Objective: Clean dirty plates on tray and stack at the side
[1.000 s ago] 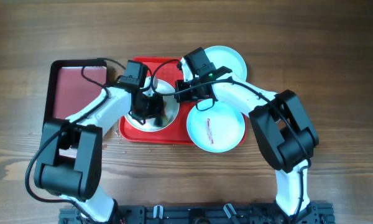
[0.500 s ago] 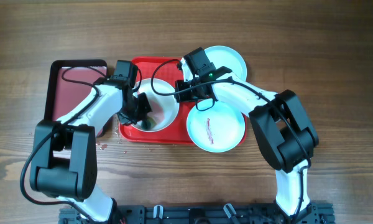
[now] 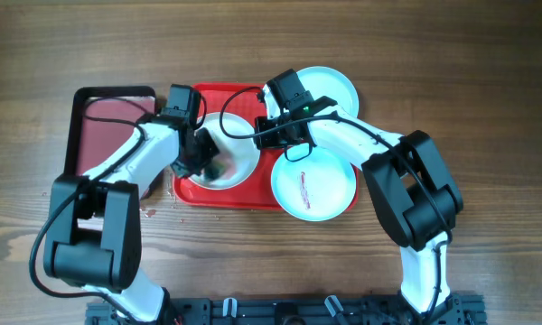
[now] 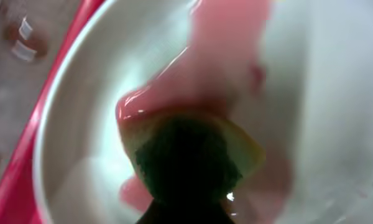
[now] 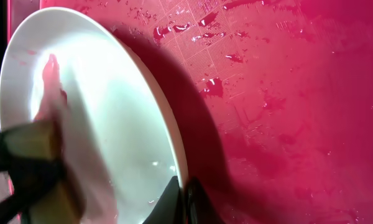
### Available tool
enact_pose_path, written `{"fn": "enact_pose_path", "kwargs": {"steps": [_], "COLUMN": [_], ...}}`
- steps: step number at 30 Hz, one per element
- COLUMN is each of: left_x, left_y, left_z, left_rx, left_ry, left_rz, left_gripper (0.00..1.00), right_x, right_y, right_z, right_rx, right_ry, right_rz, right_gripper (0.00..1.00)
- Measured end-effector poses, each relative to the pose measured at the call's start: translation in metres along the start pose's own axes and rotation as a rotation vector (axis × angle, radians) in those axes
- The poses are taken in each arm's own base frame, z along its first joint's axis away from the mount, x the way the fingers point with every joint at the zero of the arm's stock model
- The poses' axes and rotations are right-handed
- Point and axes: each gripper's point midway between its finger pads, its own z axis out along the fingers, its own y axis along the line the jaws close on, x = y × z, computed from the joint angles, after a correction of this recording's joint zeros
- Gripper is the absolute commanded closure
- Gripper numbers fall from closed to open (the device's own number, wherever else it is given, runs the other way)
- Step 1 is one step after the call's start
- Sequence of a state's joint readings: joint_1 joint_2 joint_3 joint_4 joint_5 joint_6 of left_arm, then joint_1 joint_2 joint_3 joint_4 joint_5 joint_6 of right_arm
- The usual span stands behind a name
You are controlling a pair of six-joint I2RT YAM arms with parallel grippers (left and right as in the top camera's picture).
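- The black-rimmed tray (image 3: 113, 89) with the maroon inside is lying at the bench's (image 3: 488, 108) left, just beside the red tray (image 3: 253, 197); the left arm is crossing over its near right corner.
- The left gripper (image 3: 202, 162) is pressing down inside the white plate (image 3: 242, 153), clamped on a green-and-yellow sponge (image 4: 186, 155). The left wrist view is showing the sponge flat against the plate with a pink smear (image 4: 224, 56) trailing from it; its fingers are blurring into a dark shape there.
- The white plate is sitting on the left part of the red tray. Overhead it is reading as flat, while the right wrist view is showing it tilted, its held side raised and casting a shadow.
- The right gripper (image 5: 181, 198) is pinching that plate's right rim, fingers closed on it.
- The right wrist view alone is showing water droplets (image 5: 174, 28) on the tray floor.
- The near light blue plate (image 3: 321, 194), bearing a reddish streak (image 3: 303, 185), is meeting the tray's right rim; the far light blue plate (image 3: 339, 86) is lying by its far right corner.
- Bare bench is lying open right of the right arm.
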State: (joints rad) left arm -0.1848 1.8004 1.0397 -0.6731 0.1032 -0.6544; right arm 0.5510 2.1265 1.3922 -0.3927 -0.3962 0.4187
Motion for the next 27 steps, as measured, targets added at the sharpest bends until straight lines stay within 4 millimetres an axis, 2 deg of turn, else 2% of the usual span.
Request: {"fn": "enact_pose_path", "kwargs": {"steps": [3,6,9,10,12,13,15,18,23,25,26,27], "left_x": [0.018,0.034,0.027,0.017,0.000,-0.011,-0.027,-0.035,-0.011,-0.020,-0.023,-0.054], "left_y": [0.002,-0.017,-0.044,-0.055,-0.063,-0.058,-0.032,0.004,0.027,0.019,0.020,0.013], "left_z": [-0.002,-0.002,-0.003,-0.003,-0.004,-0.002,0.003,-0.001,-0.009,-0.028,-0.044,-0.082], "left_rx": [0.008,0.126,0.263,0.310,0.334,0.293,0.148,-0.053,-0.157,-0.129,-0.134,-0.084], "left_ry": [0.086,0.178,0.165,0.122,0.041,-0.015,-0.111,-0.180,-0.067,-0.070,-0.041,-0.114], "left_rz": [-0.038,-0.027,0.021,0.044,0.068,0.068,0.050,0.034,0.061,0.088,0.086,0.062], "left_gripper": [0.96,0.96,0.96,0.95,0.91,0.91,0.96,0.96,0.96,0.96,0.96,0.96], "right_x": [0.001,0.001,0.001,0.002,0.002,0.002,0.002,0.002,0.004,0.006,0.007,0.008], "right_y": [0.000,0.000,-0.001,-0.002,-0.002,-0.002,-0.001,-0.001,0.001,-0.001,-0.001,-0.003], "right_z": [0.000,0.000,0.000,0.000,0.000,0.000,0.000,0.000,0.001,0.001,0.001,0.000], "right_rx": [0.001,0.002,0.003,0.007,0.009,0.009,0.008,0.008,0.008,0.014,0.018,0.023], "right_ry": [0.002,0.003,0.006,0.006,0.007,0.008,0.008,0.007,0.013,0.023,0.027,0.028], "right_rz": [0.001,0.001,0.003,0.004,0.004,0.005,0.003,0.003,-0.001,0.005,0.006,0.008], "right_gripper": [0.96,0.96,0.96,0.96,0.96,0.96,0.95,0.96,0.96,0.96,0.96,0.95]}}
